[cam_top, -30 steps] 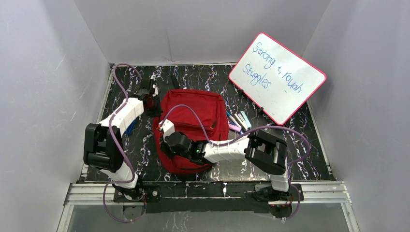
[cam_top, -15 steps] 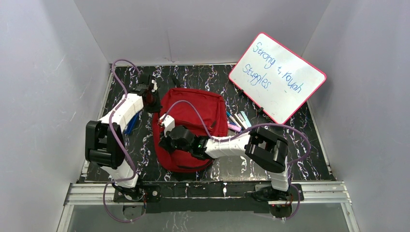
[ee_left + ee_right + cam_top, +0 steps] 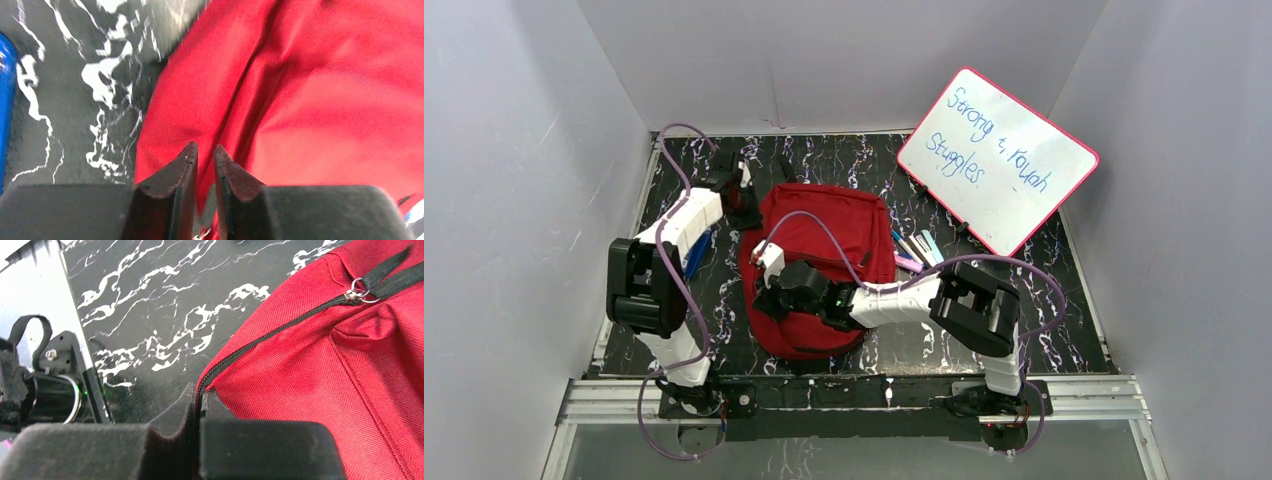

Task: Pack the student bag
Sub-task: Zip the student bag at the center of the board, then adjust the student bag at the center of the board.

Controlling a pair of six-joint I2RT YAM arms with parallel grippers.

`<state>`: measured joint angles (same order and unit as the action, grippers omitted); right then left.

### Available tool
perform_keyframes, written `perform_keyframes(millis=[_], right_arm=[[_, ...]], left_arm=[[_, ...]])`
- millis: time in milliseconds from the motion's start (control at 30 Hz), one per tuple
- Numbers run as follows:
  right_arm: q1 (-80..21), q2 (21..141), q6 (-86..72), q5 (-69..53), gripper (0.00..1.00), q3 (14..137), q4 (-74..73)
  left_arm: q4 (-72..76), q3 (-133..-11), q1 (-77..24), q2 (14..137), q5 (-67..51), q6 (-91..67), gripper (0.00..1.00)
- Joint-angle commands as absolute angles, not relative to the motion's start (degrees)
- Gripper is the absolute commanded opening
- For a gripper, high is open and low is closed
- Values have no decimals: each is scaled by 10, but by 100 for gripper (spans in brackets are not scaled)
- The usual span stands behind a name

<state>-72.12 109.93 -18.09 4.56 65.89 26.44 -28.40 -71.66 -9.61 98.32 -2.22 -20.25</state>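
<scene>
- Top external view: black tabletop (image 3: 1064,310) veined with white, boxed in by plain pale-grey walls (image 3: 514,200) on the left, back and right.
- Along the near edge, a silver rail (image 3: 1104,398) carrying both arm bases.
- At right rear, a pink-framed whiteboard (image 3: 999,160), tilted, with blue handwriting reading "Strong", "rough" and "Struggles".
- Lying flat at the middle of the tabletop, between the two arms: the student bag (image 3: 834,225), red and soft, its far edge towards the back wall.
- Just beside the bag's right edge, a small cluster of pens (image 3: 916,250) in pink, blue and pale colours, loose on the tabletop.
- Left of the bag and partly under the left arm, a blue item (image 3: 695,256); too hidden to identify.
- Left gripper (image 3: 742,207) at the bag's far-left corner; in the left wrist view, its fingers narrowed to a slim gap over creased red fabric; cannot tell whether anything is clamped between them.
- Right gripper (image 3: 761,298) reaching across to the bag's near-left edge; in the right wrist view, pinched tight on the fabric right where the dark zipper (image 3: 280,330) runs in between the fingertips.
- Zipper teeth meshed along the whole stretch in view, ending at a metal-ringed zipper pull (image 3: 361,290) with a black tab.
- Inside of the bag hidden; contents impossible to tell.
</scene>
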Motion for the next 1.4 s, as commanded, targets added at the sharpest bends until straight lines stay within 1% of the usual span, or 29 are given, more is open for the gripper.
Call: perform_keyframes(millis=[0, 33, 100, 133, 233, 267, 333, 467, 533, 600, 667, 733, 833, 900, 1000, 1133, 1233, 1367], right_arm=[[-732, 1104, -178, -40, 0, 706, 258], [-723, 1110, -178, -48, 0, 715, 257], [-706, 1121, -177, -63, 0, 729, 257], [-696, 1128, -176, -70, 0, 740, 256], [-669, 1154, -170, -92, 0, 782, 243], [-662, 1166, -165, -99, 0, 802, 235], [-650, 1202, -154, -116, 1, 852, 205], [-621, 1267, -134, -133, 10, 969, 143], [-610, 1290, -131, -145, 21, 1021, 106], [-606, 1287, -122, -151, 31, 1044, 82], [-606, 1255, -109, -141, 39, 1027, 77], [-606, 1203, -92, -120, 48, 984, 79], [-600, 1109, -76, -42, 66, 884, 85], [-587, 1050, -67, 10, 74, 830, 83], [-549, 992, -53, 54, 80, 793, 28], [-480, 965, -27, 57, 85, 788, -48], [-433, 977, -12, 45, 90, 806, -90], [-388, 1024, -1, 6, 92, 852, -130]], left_arm=[[-242, -781, -55, 920, -16, -252, 31], [-252, -789, -42, 905, -14, -264, 41], [-270, -792, -16, 869, -8, -282, 52], [-279, -790, -5, 850, 14, -289, 57], [-299, -769, 25, 790, 65, -293, 65], [-303, -759, 30, 770, 75, -293, 67], [-315, -734, 35, 734, 85, -292, 68], [-331, -684, 36, 670, 71, -301, 70], [-343, -664, 36, 647, 67, -307, 70], [-361, -653, 36, 632, 63, -316, 71], [-377, -641, 36, 618, 57, -324, 72], [-395, -629, 36, 603, 65, -340, 73], [-430, -608, 36, 582, 86, -371, 76], [-451, -591, 36, 572, 91, -394, 77], [-463, -551, 35, 547, 65, -420, 78], [-485, -506, 32, 515, 38, -461, 79], [-516, -489, 28, 500, 48, -485, 81], [-533, -471, 26, 498, 40, -510, 81]])
